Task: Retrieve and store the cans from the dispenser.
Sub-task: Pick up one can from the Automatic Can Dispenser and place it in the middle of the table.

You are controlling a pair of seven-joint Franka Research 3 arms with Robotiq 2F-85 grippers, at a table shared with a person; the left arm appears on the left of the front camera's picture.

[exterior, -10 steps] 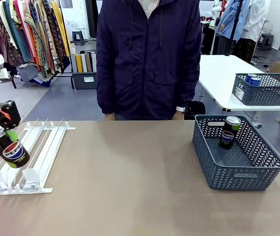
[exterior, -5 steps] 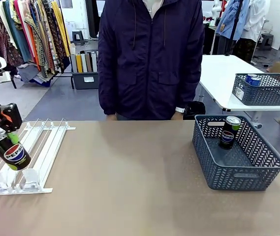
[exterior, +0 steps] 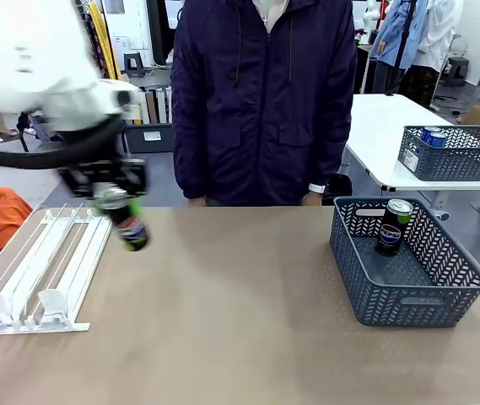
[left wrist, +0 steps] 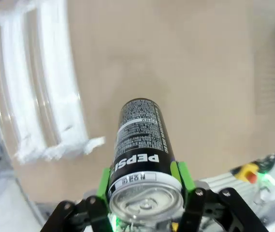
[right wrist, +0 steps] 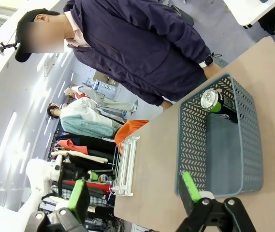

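Note:
My left gripper (exterior: 115,201) is shut on a dark Pepsi can (exterior: 127,224), held tilted in the air just past the far right corner of the white wire dispenser (exterior: 47,268). In the left wrist view the can (left wrist: 139,140) sits between the green pads (left wrist: 105,180), silver top toward the camera, above bare tabletop, and the dispenser (left wrist: 45,82) lies blurred to the left. A second Pepsi can (exterior: 394,226) stands in the grey lattice basket (exterior: 408,291) at the right. My right gripper (right wrist: 135,193) is open and holds nothing, looking over the basket (right wrist: 193,140) and its can (right wrist: 216,103).
A person in a dark jacket stands at the far edge of the table, hands low at the edge. Behind on the right, a white table carries another grey basket (exterior: 455,156) with blue cans. The brown tabletop between dispenser and basket is bare.
My left arm has swung to the right, carrying the Pepsi can from over the dispenser's left lanes to beyond its far right corner. The basket and its can have not moved.

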